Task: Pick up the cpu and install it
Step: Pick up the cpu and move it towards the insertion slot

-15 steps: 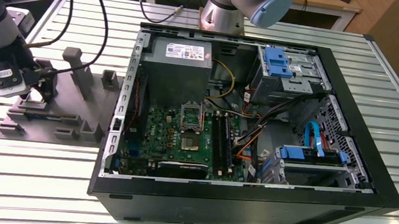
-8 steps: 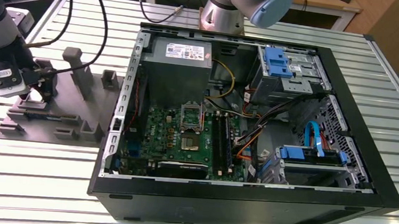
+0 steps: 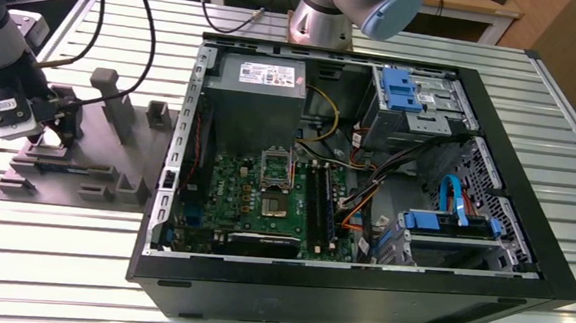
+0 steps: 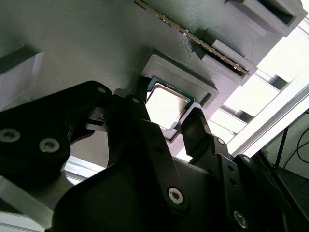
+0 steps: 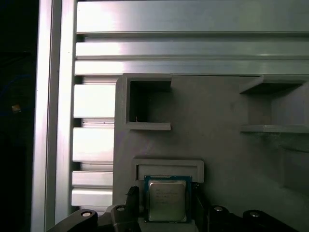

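The cpu [image 5: 167, 200] is a small square chip with a silvery top and a green edge. It lies flat in a raised pocket of the grey parts fixture [image 5: 217, 121]. In both wrist views my gripper [image 5: 165, 209] is low over it and open, one black finger on each side, close to the chip's edges. The second wrist view shows the cpu [image 4: 166, 104] between the two fingers [image 4: 140, 104] of the gripper [image 4: 164, 113]. In the exterior view the gripper [image 3: 49, 129] hangs over the fixture [image 3: 61, 178] at the exterior view's left, well away from the motherboard's socket [image 3: 274, 182].
An open black computer case [image 3: 351, 282] lies on the slatted aluminium table [image 3: 45, 243], with the green motherboard [image 3: 264, 198], power supply [image 3: 258, 82] and blue drive bays inside. Upright grey posts [image 3: 108, 97] rise from the fixture. A second arm's base [image 3: 325, 18] stands behind the case.
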`<state>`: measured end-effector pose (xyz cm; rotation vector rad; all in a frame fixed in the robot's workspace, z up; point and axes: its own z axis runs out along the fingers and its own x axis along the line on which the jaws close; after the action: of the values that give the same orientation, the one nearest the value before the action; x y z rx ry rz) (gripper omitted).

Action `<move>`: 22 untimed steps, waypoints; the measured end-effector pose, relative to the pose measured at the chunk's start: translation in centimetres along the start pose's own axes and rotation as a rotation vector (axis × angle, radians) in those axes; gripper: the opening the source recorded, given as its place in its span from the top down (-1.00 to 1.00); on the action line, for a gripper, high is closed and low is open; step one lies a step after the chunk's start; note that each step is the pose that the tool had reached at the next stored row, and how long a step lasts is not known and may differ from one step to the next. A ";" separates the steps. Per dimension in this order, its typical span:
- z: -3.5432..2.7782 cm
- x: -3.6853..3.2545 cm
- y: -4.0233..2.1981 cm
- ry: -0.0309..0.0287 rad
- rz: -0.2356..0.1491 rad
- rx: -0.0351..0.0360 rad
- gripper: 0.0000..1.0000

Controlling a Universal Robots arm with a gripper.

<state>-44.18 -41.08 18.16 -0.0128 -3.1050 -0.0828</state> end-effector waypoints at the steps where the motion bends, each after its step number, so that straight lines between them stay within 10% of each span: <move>1: 0.00 0.00 0.00 -0.0001 0.000 0.0000 -0.10; 22: -0.01 0.00 0.00 0.0000 0.000 0.0026 0.06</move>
<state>-44.18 -41.08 18.17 -0.0128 -3.1051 -0.0787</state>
